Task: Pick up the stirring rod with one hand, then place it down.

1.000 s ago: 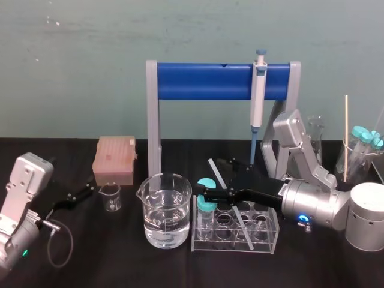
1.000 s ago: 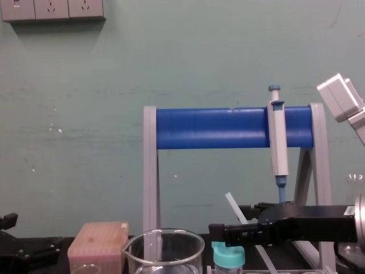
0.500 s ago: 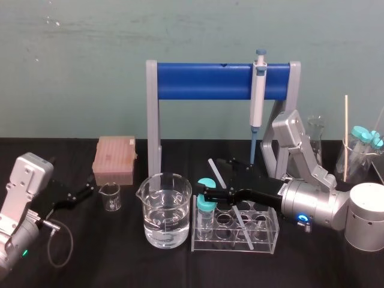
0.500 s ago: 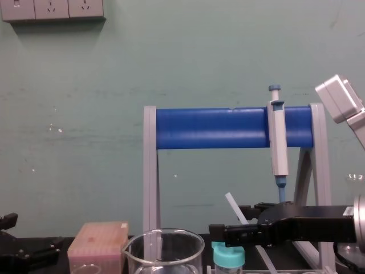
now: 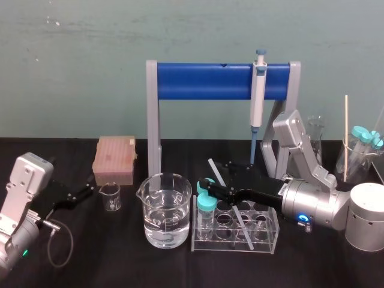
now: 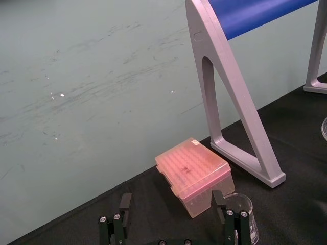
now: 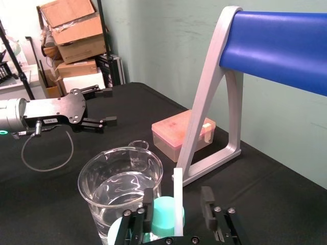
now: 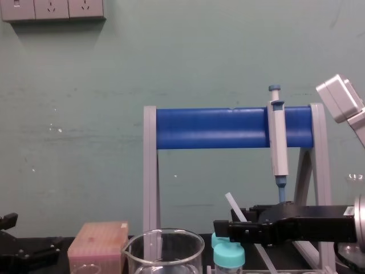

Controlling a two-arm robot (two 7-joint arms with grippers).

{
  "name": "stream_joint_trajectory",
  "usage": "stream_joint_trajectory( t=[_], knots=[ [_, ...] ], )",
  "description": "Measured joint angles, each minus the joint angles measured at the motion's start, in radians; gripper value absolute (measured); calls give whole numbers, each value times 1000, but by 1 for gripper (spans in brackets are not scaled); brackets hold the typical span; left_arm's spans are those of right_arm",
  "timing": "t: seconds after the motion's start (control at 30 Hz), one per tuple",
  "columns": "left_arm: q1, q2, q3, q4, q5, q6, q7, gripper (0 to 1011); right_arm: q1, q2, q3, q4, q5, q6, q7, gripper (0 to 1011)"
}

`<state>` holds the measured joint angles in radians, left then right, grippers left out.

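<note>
The stirring rod (image 5: 215, 171) is a thin whitish glass rod leaning at a slant, with its lower end in the clear tube rack (image 5: 264, 237). Its top shows in the chest view as well, rod (image 8: 232, 204). My right gripper (image 5: 213, 175) reaches in from the right and straddles the rod's upper part. In the right wrist view the rod (image 7: 178, 196) stands between the two black fingers (image 7: 148, 203) with a small gap on each side, so the gripper (image 7: 178, 205) is open. My left gripper (image 5: 90, 187) rests open at the table's left, holding nothing.
A water-filled beaker (image 5: 167, 210) and a teal-capped tube (image 5: 206, 207) stand just left of the rod. Behind is the blue-barred stand (image 5: 204, 81) with a hanging pipette (image 5: 258, 90). A pink tip box (image 5: 114, 159) and small beaker (image 5: 110, 196) sit left; glassware crowds the right.
The right gripper's fingers have drawn in from wide open towards the rod between them. The rod and the left arm have stayed put.
</note>
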<state>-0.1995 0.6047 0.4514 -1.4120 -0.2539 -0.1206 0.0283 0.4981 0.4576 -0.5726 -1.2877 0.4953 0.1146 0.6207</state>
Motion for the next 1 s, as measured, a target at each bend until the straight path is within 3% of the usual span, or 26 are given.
stream_joint_trajectory(
  t=[0.1,0.13,0.57,0.83,1.0],
  knots=[
    [0,0,0,0,0,0,0,1000,0,0,0,0,0,0,0,536],
    [0,0,0,0,0,0,0,1000,0,0,0,0,0,0,0,465],
    [0,0,0,0,0,0,0,1000,0,0,0,0,2,1,0,80],
    [0,0,0,0,0,0,0,1000,-1,0,1,0,1,-1,0,69],
    [0,0,0,0,0,0,0,1000,-19,-12,25,-1,3,-51,-18,68]
  ],
)
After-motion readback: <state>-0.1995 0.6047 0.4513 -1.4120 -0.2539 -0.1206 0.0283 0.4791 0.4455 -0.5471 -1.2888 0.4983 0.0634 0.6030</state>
